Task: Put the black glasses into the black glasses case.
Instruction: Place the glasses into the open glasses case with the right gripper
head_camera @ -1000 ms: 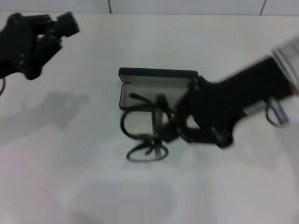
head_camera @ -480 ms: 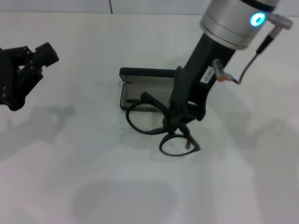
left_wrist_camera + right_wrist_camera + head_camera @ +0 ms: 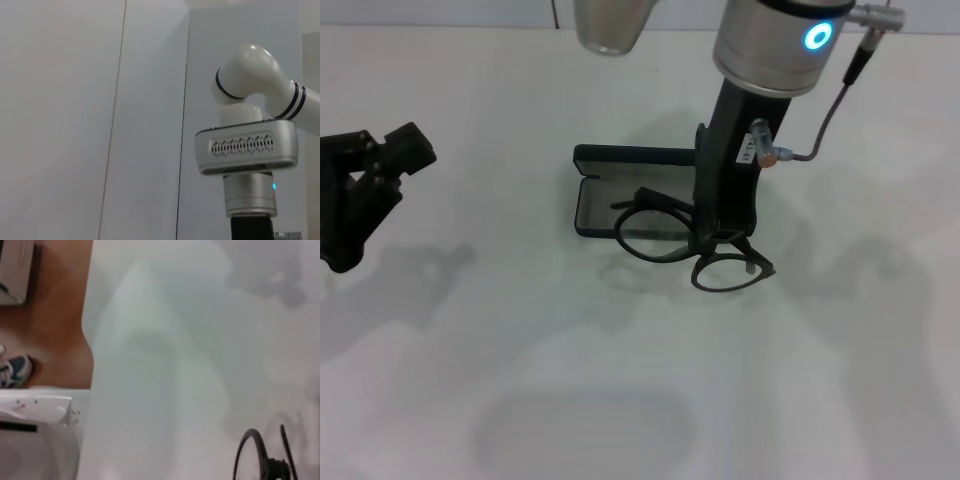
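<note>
I've got the right end effector clamped on the thin black-framed round-lens glasses, hanging just over the open matte-black hinged case. Next I'd say lower and release. Left end effector parked well off, its fingers shut.

Black glasses over open case

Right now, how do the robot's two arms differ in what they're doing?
The right tool hangs straight down, shut on the black glasses at the open black glasses case. The left tool holds nothing and sits off to the side, tilted. Both tools are black.
</note>
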You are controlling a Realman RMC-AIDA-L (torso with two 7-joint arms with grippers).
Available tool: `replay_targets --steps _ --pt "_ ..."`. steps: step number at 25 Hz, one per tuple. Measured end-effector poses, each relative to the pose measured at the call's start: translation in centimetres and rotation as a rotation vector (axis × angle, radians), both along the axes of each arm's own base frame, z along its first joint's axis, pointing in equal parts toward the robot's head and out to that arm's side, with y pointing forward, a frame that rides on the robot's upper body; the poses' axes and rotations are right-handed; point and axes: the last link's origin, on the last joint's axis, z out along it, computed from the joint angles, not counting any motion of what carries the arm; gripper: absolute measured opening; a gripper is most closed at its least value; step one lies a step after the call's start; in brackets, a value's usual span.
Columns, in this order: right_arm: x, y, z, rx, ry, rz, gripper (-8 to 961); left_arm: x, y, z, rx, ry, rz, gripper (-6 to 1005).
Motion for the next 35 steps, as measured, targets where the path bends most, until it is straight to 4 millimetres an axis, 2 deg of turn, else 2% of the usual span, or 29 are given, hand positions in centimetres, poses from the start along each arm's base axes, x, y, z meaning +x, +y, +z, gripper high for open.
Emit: replay_targets --steps 9,18,35 --pt "-0.4 1.1 -2.1 0.059 -0.107 0.119 55 0.3 -0.4 -1.2 0.003 -0.005 -0.019 51" --pt "-0.1 2.6 -3.5 0.107 -0.083 0.165 56 0.0 -1.3 -2.1 0.000 0.016 -0.024 51" --pt "2.6 3.5 -5.1 0.115 -0.097 0.216 58 0.1 -1.2 -3.5 -0.018 0.011 -0.037 51"
